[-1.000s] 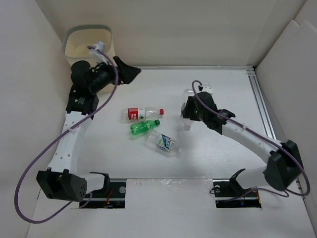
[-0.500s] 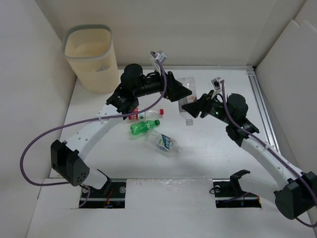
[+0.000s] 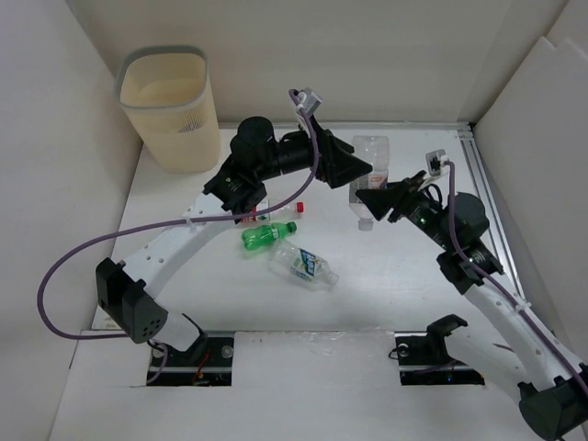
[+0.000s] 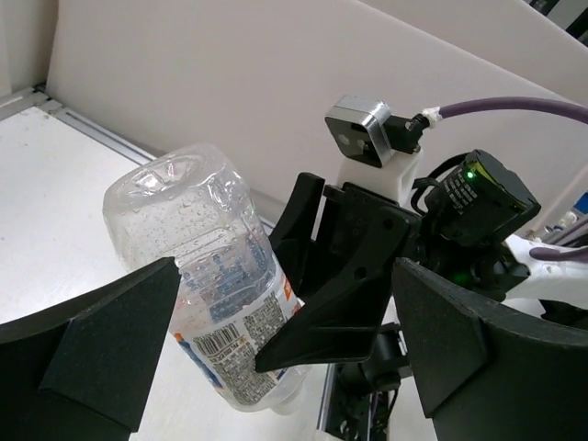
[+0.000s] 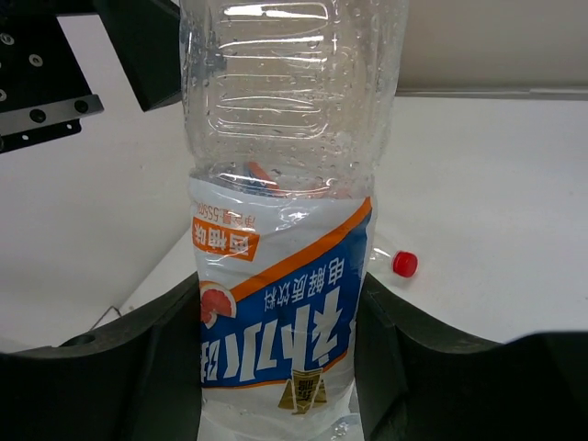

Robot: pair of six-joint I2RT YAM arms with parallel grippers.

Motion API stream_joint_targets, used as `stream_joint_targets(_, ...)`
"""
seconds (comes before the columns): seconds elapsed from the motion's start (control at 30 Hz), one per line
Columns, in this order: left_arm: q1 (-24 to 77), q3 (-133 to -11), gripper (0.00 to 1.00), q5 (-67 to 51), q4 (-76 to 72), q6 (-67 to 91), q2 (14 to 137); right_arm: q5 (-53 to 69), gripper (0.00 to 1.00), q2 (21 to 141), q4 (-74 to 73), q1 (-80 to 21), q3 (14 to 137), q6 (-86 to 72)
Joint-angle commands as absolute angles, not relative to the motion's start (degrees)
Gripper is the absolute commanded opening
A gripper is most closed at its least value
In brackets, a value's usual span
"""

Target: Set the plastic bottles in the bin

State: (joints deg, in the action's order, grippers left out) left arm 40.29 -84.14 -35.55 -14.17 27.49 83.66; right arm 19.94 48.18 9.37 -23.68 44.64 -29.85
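clear plastic, beaded with droplets inside and ribbed toward the base, with a blue, white and orange label: that bottle (image 3: pixel 367 163) hangs in the air over the middle of the table (image 3: pixel 386 299), base tilted up, well apart from the bin (image 3: pixel 179 129) in the far left corner. the right gripper (image 3: pixel 375 200) is clamped on the label, one finger on each side. the left gripper (image 3: pixel 356 169) stands wide, its fingers either side of the base end; whether they touch it i cannot tell. on the table lie a red-label bottle (image 3: pixel 278 212), half hidden under the left arm (image 3: pixel 184 243), a green bottle (image 3: pixel 262 235) just beside it and a green-white bottle (image 3: pixel 301 265). the held bottle's cap end is cut off in the right wrist view but can be made out from above.
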Motion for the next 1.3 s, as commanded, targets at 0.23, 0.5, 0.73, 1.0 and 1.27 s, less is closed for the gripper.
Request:
stream_joint_targets(0.23,40.4,-85.3,1.00,-32.8,-12.0,26.6,88.0,29.2,0.00,42.8,24.1,-26.7,44.4,-28.0)
stream_joint_targets(0.5,41.0,-84.2,1.00,-38.7,-19.6,30.4,89.4,30.3,0.00,45.8,25.0,-28.9,45.6,-28.1)
stream_joint_targets(0.73,41.0,-85.9,0.25,-41.9,-21.2,31.4,91.2,30.3,0.15,48.8,27.1,-28.9,47.3,-28.1)
stream_joint_targets(1.0,30.1,-103.7,0.00,-11.3,0.6,25.0,92.7,10.3,1.00,46.1,13.4,-29.4,45.6,-25.6)
stream_joint_targets(1.27,7.8,-122.6,0.00,7.5,3.7,25.1,103.1,9.9,1.00,44.4,10.1,-29.4,41.0,-24.4)
